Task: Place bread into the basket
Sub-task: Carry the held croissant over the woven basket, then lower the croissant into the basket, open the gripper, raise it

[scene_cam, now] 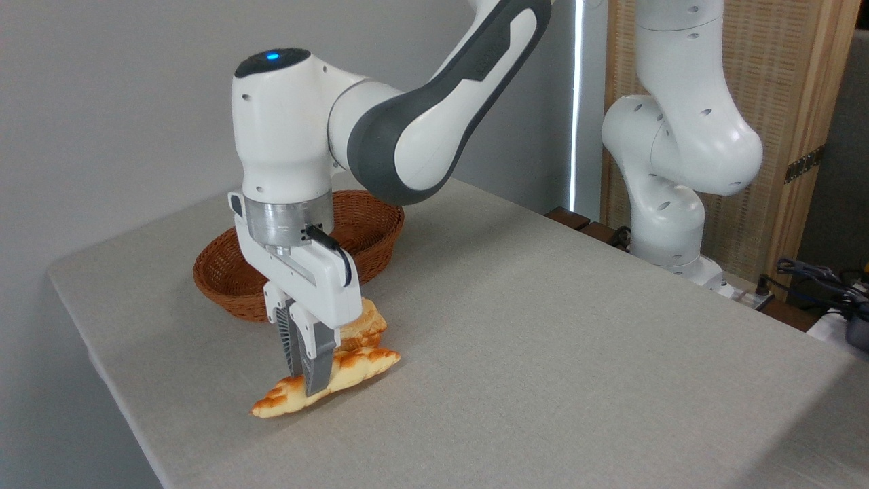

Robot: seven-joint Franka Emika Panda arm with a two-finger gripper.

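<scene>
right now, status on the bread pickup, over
Gripper down, jaws straddling the bread; closure unclear. Bread on the table, outside the basket. Small bun sits between bread and basket.
</scene>
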